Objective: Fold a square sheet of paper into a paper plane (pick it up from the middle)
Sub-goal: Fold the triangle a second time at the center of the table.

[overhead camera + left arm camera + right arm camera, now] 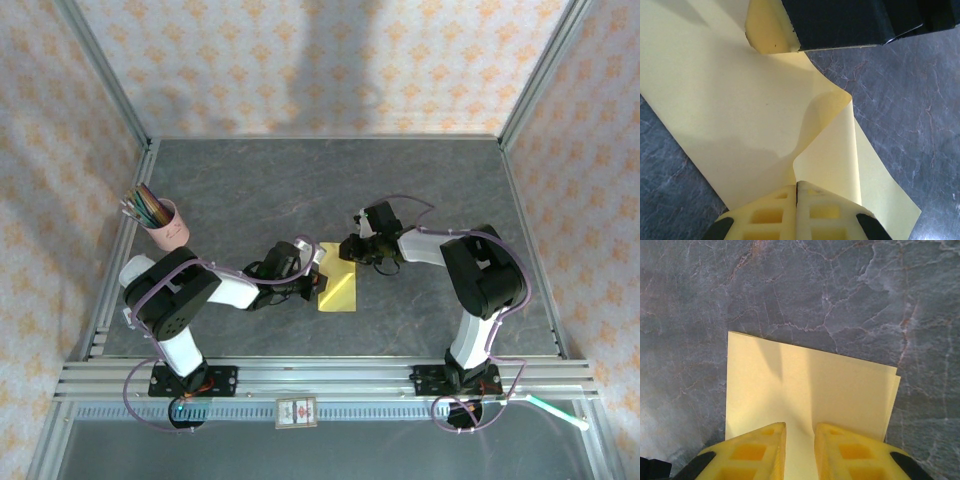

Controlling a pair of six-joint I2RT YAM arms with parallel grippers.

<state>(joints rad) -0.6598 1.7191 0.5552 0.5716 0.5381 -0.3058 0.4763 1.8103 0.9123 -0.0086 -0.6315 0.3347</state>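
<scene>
The square sheet of paper lies on the grey, marble-patterned worktop midway between the two arms, doubled over into an upright yellow rectangle. The left claw meets its left edge and the right claw sits at its far end. In the left wrist view the left claw is fully closed, its two pale yellow fingers pressed together with no gap. A flap of the sheet rises from the flat layer and curls into the seam between them, so it is pinching the paper's upper layer. The lower layer lies flat on the worktop beneath. At the top of that view a black casing of the right arm hangs over the paper's far part. From the right wrist, the right claw has its fingers a narrow slot apart — parted, clamping nothing — and through the slot the sheet shows flat below. Whether the tips press on it cannot be told. Two stacked layers show at the paper's right-hand edge in this view, slightly offset, with bare worktop beyond. Well apart, at the left side of the worktop, stands a pink cup holding coloured pencils.
</scene>
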